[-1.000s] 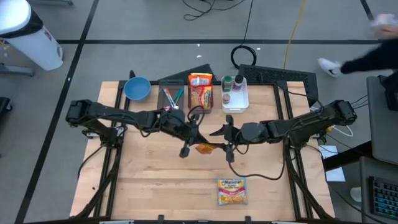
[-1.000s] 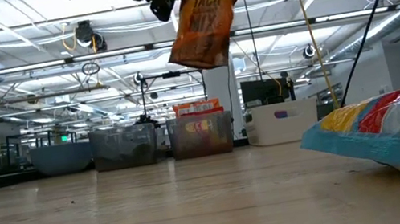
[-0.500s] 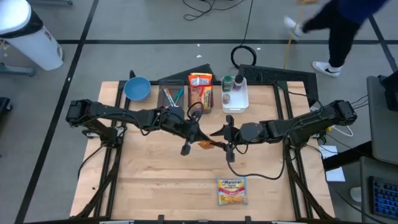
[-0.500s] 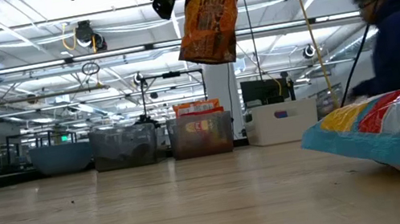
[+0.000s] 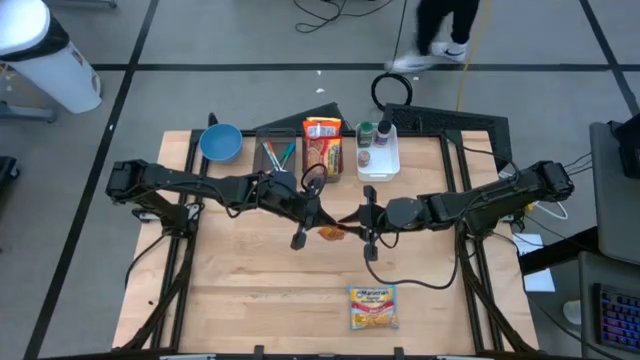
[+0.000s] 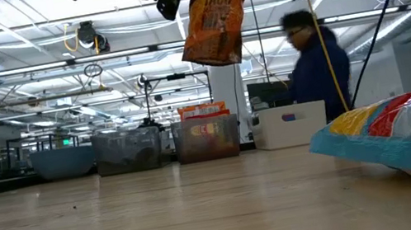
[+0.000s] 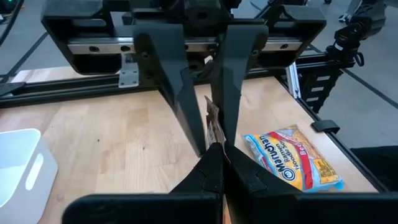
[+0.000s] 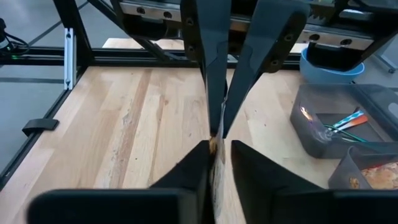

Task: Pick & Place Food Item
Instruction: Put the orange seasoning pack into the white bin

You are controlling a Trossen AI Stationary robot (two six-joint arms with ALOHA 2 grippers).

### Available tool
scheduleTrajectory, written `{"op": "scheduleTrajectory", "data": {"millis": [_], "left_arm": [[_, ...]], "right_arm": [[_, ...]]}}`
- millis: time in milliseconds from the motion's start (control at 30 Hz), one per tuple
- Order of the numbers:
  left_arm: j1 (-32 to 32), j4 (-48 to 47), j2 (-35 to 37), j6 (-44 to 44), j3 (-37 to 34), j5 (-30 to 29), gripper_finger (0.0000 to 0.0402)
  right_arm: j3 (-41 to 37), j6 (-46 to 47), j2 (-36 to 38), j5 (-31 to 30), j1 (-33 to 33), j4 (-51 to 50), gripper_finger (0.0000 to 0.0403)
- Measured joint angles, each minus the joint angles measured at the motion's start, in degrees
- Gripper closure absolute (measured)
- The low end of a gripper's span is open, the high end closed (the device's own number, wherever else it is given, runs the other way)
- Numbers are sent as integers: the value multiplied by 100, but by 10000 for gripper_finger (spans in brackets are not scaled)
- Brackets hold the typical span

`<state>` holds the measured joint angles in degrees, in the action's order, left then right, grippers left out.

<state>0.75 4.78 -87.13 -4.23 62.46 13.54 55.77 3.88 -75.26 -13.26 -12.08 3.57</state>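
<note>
Above mid-desk (image 5: 250, 290), the left gripper (image 5: 318, 222) and right gripper (image 5: 352, 225) meet, the left pinched tight and the right still closing on the taco packet (image 6: 211, 24), which hangs in the air between them.

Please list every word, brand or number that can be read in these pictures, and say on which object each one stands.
"TACO MIX": on the orange packet held up between both arms, low view.
"Maruchan": on the noodle packet lying on the table, left wrist view; its smaller print is too blurred to read.
The red packet in the bin: print too small to read.
The white bin: a handle hole; whether it bears any label can't be made out, and nothing on it is readable.
</note>
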Motion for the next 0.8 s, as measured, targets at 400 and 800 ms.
{"op": "scheduleTrajectory", "data": {"millis": [400, 800], "left_arm": [[0, 1, 0, 32, 0, -8, 389], [-4, 96, 65, 131, 60, 167, 304]], "right_arm": [[0, -133, 0, -10, 0, -114, 402], [-2, -82, 0, -11, 0, -163, 402]]}}
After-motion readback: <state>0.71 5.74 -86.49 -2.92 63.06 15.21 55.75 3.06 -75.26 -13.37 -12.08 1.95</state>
